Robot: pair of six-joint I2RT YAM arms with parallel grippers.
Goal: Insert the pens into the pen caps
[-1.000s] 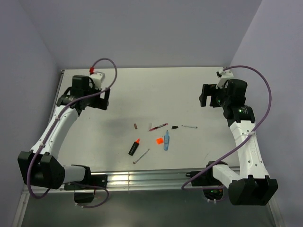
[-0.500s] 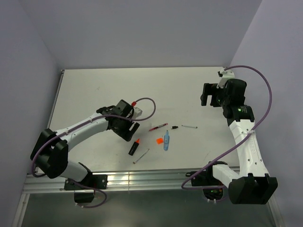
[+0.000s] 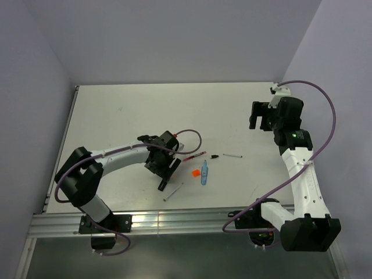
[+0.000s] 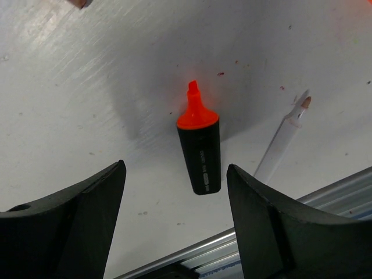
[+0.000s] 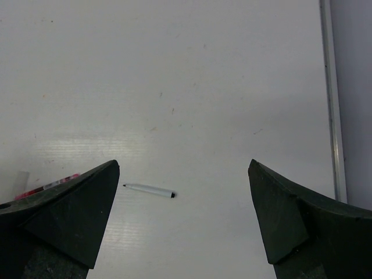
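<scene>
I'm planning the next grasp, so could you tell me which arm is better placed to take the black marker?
Left. The left end effector hovers open over the black marker, framed between its fingers; the right end effector is far off to the right.

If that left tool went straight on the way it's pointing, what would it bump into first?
Most likely the black marker with the orange tip. It lies flat on the table, framed between the open jaws of the left tool in its wrist view. How far off it is remains unclear.
</scene>
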